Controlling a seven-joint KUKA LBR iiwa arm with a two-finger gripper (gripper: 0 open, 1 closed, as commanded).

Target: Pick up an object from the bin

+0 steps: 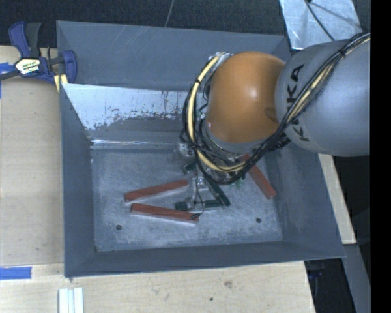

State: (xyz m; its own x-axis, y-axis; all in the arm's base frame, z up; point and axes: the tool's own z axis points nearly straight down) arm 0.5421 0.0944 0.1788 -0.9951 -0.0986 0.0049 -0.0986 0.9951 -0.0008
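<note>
Here the lower red-brown stick point(160, 210) ends right at the gripper point(197, 205).

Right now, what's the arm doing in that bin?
The arm reaches in from the right, its gripper low near the middle of the bin, at the right ends of two red-brown sticks lying flat: an upper stick and a lower stick. A third stick lies further right, under the arm. Whether anything is gripped can't be told.
</note>
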